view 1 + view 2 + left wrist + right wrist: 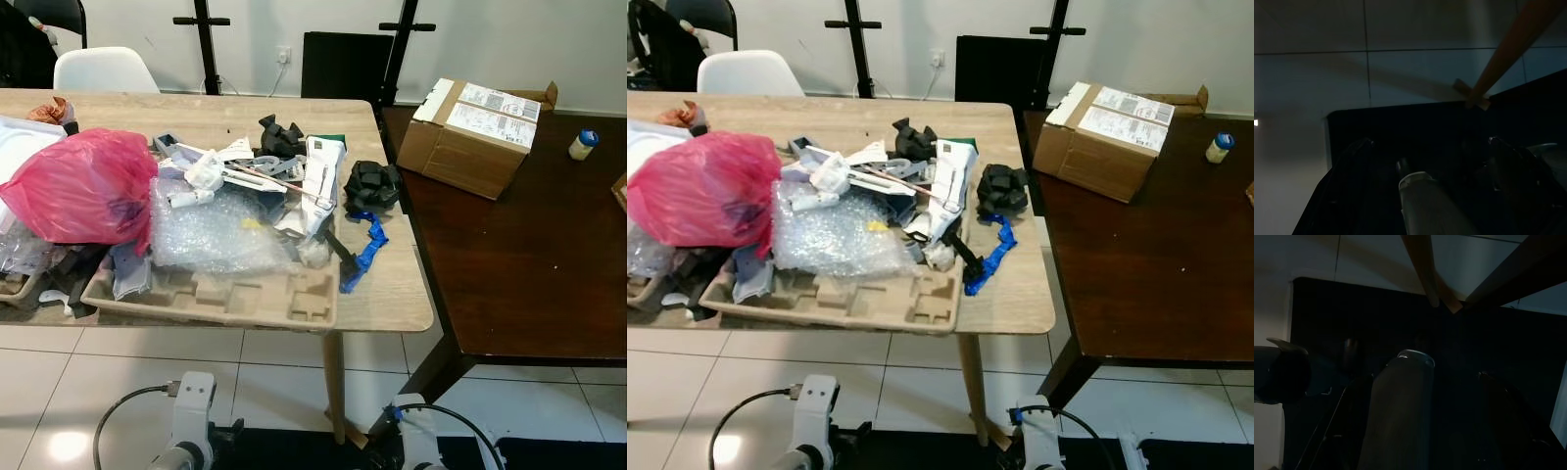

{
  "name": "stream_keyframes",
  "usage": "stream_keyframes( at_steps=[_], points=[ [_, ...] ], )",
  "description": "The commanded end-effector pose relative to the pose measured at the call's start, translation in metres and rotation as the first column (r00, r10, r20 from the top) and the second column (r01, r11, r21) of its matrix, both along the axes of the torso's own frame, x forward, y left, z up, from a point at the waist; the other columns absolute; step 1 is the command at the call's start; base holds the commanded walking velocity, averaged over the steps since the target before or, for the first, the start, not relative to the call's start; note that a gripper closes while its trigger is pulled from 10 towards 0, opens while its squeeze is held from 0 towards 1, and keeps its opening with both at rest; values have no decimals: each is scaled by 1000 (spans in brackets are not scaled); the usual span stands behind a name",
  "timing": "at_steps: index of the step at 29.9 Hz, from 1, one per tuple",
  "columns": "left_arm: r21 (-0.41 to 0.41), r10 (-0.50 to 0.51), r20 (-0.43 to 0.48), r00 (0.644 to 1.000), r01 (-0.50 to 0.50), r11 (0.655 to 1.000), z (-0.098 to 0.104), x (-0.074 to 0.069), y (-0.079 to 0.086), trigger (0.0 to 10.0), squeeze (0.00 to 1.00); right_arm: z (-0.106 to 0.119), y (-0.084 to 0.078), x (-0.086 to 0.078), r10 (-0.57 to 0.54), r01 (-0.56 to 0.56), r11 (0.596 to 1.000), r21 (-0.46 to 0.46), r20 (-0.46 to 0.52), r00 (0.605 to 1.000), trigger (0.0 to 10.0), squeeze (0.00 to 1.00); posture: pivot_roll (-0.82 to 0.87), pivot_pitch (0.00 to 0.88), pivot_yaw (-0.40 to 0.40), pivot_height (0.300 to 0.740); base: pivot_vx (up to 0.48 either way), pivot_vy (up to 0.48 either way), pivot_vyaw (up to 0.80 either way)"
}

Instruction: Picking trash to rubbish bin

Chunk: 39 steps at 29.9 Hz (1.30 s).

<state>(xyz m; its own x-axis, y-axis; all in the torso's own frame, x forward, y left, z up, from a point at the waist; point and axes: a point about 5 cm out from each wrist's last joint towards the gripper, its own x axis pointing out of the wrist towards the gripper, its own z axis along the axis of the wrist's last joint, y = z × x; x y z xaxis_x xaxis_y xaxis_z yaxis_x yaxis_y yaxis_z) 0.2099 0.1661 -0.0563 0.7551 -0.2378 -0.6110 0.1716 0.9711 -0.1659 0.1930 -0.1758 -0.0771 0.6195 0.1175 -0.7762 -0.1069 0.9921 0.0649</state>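
While both arms hang idle below the table edge, the left gripper (1425, 161) and right gripper (1415, 396) sit in deep shade over a dark mat, each with its two fingers spread apart and holding nothing. On the light wooden table (294, 117) the trash lies heaped: a pink plastic bag (83, 186) on the robot's left, bubble wrap (211, 230) over a cardboard pulp tray (225, 294) whose long axis runs along the near edge. A blue strip (367, 250) lies near the table's right edge, its long axis running from the near edge toward the far side, beside a dark table bearing a cardboard box (475, 132).
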Motion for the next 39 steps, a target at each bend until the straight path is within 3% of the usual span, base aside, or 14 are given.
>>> stream_keyframes(
  at_steps=[1,14,39],
  points=[
    [5,28,-46,999,-28,1000,-6,-7,3,10000,0,-3,0,-5,-24,24,1000,-1,-19,1000,10000,0,-19,118,12,740,0,0,0],
    [10,28,-70,997,-28,1000,-9,-12,5,10000,0,-7,-16,-15,-142,141,990,-21,-57,988,10000,0,-26,117,15,740,0,0,0],
    [-3,35,-67,997,-35,999,-8,-10,5,10000,0,-5,-11,-9,-110,109,994,-20,-46,993,10000,0,-22,127,11,740,0,0,0]
  ],
)
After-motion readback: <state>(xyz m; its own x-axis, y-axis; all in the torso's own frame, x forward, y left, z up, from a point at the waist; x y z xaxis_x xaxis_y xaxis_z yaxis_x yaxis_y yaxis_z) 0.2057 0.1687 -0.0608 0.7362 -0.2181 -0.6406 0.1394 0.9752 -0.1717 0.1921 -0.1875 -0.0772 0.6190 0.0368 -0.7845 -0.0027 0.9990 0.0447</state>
